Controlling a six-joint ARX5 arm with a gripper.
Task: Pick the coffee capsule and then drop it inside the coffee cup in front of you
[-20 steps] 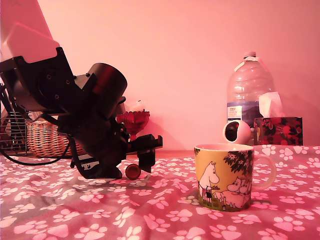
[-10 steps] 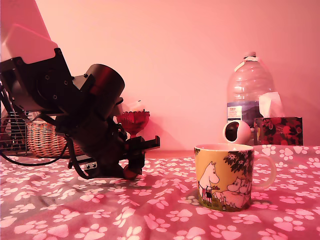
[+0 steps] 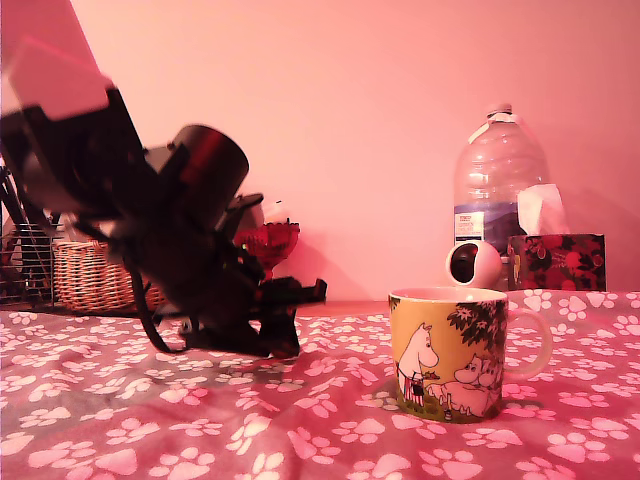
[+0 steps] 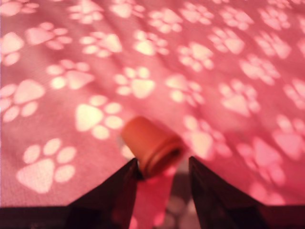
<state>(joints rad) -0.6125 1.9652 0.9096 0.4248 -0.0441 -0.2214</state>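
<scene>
The coffee capsule point(image 4: 151, 143), a small peach-tan tapered pot, lies on its side on the pink paw-print cloth point(image 4: 214, 62). Its wide rim points at my gripper point(image 4: 163, 164), which is partly open, with one dark fingertip point(image 4: 126, 179) touching the rim and the other just beside it. In the exterior view the gripper point(image 3: 293, 322) is down at the cloth at the view's left, and the capsule is hidden behind it. The coffee cup point(image 3: 448, 352), a yellow mug with white cartoon figures, stands upright well off to the exterior view's right of the gripper.
Behind the arm stand a red glass goblet point(image 3: 270, 243), a wicker basket point(image 3: 88, 277) and a wire rack point(image 3: 22, 268). At the back right are a large water bottle point(image 3: 497, 180), a white ball-shaped thing point(image 3: 473, 266) and a tissue box point(image 3: 557, 262).
The arm has moved slightly and is blurred with motion. The gripper has slid over the capsule, which lay visible beside a finger one second ago and is now hidden in the exterior view.
</scene>
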